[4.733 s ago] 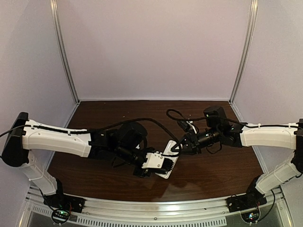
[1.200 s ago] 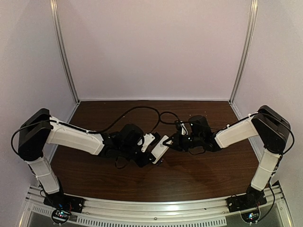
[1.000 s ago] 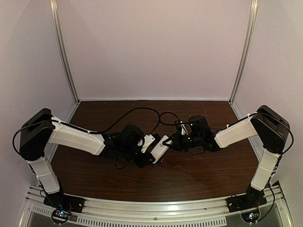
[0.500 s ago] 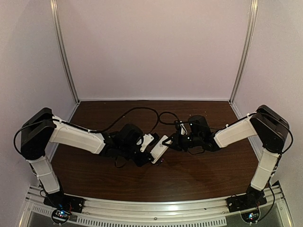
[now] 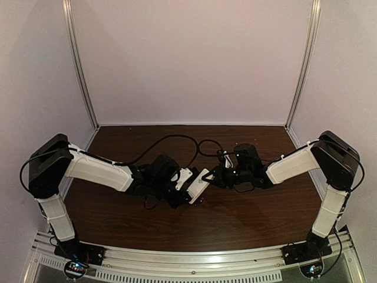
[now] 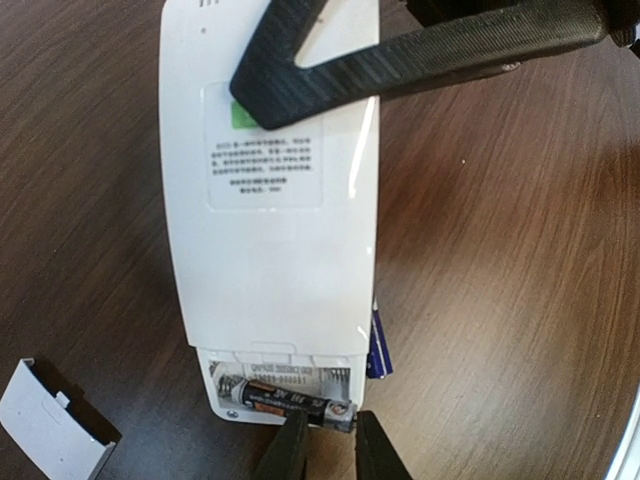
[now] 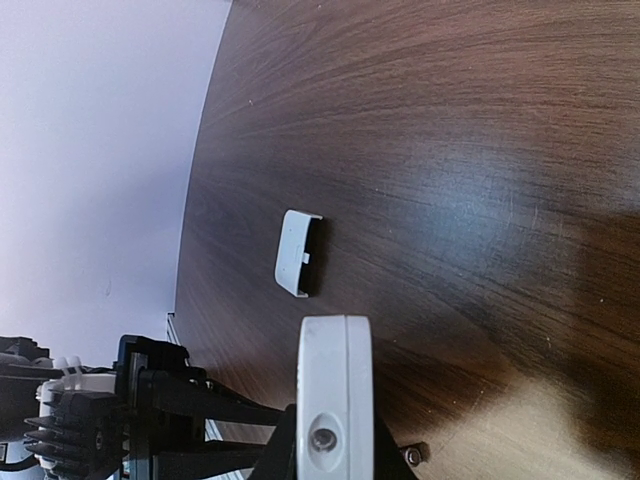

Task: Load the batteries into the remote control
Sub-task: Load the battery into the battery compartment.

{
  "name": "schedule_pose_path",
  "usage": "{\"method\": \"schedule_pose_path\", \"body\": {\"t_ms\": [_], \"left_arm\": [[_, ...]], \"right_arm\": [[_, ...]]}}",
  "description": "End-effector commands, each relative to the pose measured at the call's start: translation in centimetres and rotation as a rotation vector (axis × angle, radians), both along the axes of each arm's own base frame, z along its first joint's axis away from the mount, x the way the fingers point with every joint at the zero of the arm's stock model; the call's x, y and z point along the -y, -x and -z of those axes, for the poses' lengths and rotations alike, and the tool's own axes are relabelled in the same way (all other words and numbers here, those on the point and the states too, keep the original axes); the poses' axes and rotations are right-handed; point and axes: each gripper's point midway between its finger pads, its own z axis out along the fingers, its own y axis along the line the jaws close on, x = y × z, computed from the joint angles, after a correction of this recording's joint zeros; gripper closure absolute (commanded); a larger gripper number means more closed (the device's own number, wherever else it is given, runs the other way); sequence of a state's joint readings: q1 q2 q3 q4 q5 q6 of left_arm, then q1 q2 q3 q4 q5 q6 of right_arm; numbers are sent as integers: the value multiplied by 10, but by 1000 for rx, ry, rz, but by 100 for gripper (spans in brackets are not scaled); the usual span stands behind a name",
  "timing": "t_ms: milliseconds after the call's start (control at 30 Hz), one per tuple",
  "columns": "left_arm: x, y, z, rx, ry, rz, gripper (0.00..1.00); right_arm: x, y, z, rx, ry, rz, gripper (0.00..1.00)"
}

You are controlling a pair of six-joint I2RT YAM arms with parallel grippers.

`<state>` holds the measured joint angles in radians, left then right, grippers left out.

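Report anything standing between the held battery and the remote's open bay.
Nothing visible does. The battery, pinched by the left gripper, lies right at the open end of the remote. The cover lies apart, off to one side.

I see both arms reaching inward, my left tool point(image 5: 193, 199) and right tool point(image 5: 211, 177) meeting at the tilted white remote control point(image 5: 199, 185) mid-counter point(image 5: 253, 219).

Remote control point(image 6: 270, 230) white, green patch point(image 6: 240, 115); slotted battery point(image 6: 290, 403) dark; loose battery point(image 6: 378, 345) purple-blue; table point(image 6: 500, 300) brown woodgrain.
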<state>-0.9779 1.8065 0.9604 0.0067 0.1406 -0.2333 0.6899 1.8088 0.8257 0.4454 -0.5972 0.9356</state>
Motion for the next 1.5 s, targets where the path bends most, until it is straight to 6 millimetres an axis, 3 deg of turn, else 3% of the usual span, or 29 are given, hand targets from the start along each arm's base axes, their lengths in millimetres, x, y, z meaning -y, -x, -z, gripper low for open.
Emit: {"method": "schedule_pose_path", "body": {"t_ms": [0, 900, 1067, 1267, 1467], "left_arm": [[4, -9, -2, 29, -6, -6, 82], [-12, -20, 27, 7, -121, -71, 90], [-13, -11, 34, -31, -113, -27, 92], [-10, -2, 27, -47, -78, 14, 94], [-7, 3, 25, -73, -43, 51, 89]], "right_arm": [[-4, 1, 7, -8, 11, -7, 100], [-4, 4, 5, -21, 0, -19, 100], [-4, 5, 5, -21, 3, -21, 100], [-4, 5, 4, -15, 8, -23, 100], [-4, 4, 1, -8, 10, -24, 100]]}}
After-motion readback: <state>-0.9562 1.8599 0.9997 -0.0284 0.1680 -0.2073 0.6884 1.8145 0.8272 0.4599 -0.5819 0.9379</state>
